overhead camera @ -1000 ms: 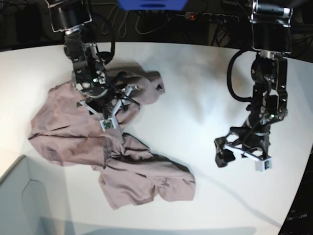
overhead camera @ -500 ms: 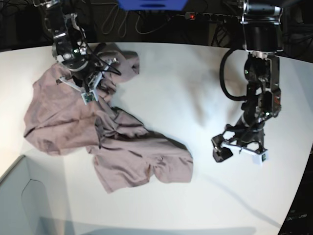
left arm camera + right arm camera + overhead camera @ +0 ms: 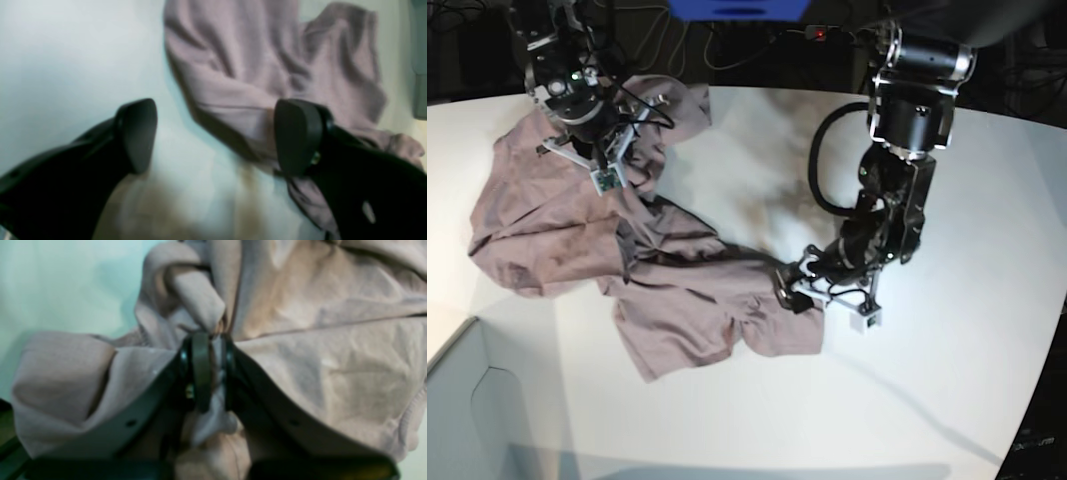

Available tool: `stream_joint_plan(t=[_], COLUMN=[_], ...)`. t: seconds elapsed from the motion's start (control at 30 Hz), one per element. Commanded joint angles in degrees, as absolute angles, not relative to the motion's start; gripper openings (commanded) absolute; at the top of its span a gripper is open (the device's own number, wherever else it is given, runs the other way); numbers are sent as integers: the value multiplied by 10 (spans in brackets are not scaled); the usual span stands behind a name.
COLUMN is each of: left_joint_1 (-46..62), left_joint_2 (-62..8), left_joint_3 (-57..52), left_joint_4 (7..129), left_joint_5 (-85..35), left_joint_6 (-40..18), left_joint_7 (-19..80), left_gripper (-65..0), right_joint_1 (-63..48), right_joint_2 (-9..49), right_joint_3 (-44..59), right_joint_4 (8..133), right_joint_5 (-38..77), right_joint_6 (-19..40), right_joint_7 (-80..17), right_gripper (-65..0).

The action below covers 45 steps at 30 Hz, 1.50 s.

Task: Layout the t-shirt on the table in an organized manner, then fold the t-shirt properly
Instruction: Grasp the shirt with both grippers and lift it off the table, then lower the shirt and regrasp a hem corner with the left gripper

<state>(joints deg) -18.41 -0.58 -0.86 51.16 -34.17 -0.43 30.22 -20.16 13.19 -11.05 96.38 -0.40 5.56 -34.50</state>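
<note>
The mauve t-shirt (image 3: 667, 290) lies crumpled across the left half of the white table (image 3: 947, 400). At the far left, my right gripper (image 3: 607, 172) is shut on a bunched fold near the shirt's upper part. The right wrist view shows that gripper (image 3: 208, 370) pinching the t-shirt (image 3: 317, 356) tightly. My left gripper (image 3: 825, 305) is open and low at the shirt's lower right edge. In the left wrist view the left gripper (image 3: 217, 136) has one finger over the hem of the t-shirt (image 3: 267, 66) and the other over the bare table (image 3: 66, 50).
A pale box corner (image 3: 477, 420) sits at the front left. Cables and a power strip (image 3: 857, 35) lie beyond the table's far edge, beside a blue object (image 3: 737, 8). The table's curved edge runs down the right side.
My right gripper shut on the shirt and dragged it up and to the far left. The left arm swung left and came down to the shirt's lower right edge, still open.
</note>
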Motion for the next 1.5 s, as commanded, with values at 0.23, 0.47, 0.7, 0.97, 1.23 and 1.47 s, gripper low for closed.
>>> stream_joint_plan(t=[0.23,0.47,0.7,0.97,1.23,1.47], left_joint_1=[-220,-218,-187,-187,-206,-260], left_joint_2=[29,26,-58,-124,-129,-123], left_joint_3=[-7,-11,-12,-12,-26,-23], left_joint_4=[470,509,730,898,983,1043], left_joint_5=[-342,-346,-388,-430,-430,-430], left_joint_6=[-3,-3,3,4,4,4], left_joint_7=[229,204,207,207,206,204], left_gripper=[-318,-635,-649,-649,-649,-649], right_joint_1=[-204,-198,-187,-174,-172,-167], right_joint_2=[135,138,148,148,145,145], right_joint_3=[-109,-110,-87,-30,8,15], right_joint_4=[975,975,975,975,977,1022], right_joint_5=[-3,-3,-4,-4,-3,-3], right_joint_6=[53,52,53,53,53,54], right_joint_7=[-335,-330,-313,-292,-291,-291], right_gripper=[-650,-650,-650,-650,-650,-650])
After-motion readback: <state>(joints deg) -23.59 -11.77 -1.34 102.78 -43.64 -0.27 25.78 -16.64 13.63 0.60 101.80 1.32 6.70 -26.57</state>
